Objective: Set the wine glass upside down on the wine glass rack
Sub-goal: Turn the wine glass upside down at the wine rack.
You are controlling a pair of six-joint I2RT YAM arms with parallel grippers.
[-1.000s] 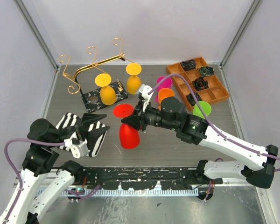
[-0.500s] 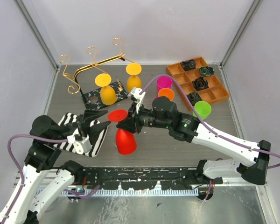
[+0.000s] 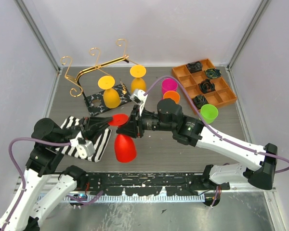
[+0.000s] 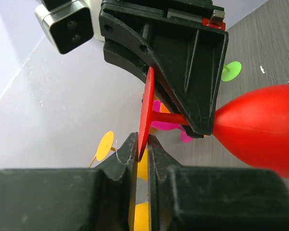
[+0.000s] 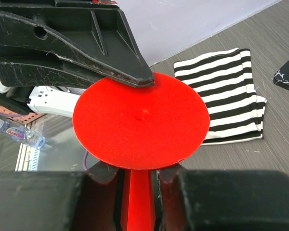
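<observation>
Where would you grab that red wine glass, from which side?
The red wine glass is best held by its thin stem, approached from the side: slim enough to clamp, unlike the wide rounded bowl. The right end effector clamps it there. The flat foot offers an edge, where the left end effector seems to pinch it.

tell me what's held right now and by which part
The red wine glass: fingers of the right gripper clamp its stem, fingers of the left gripper pinch the rim of its foot.
</observation>
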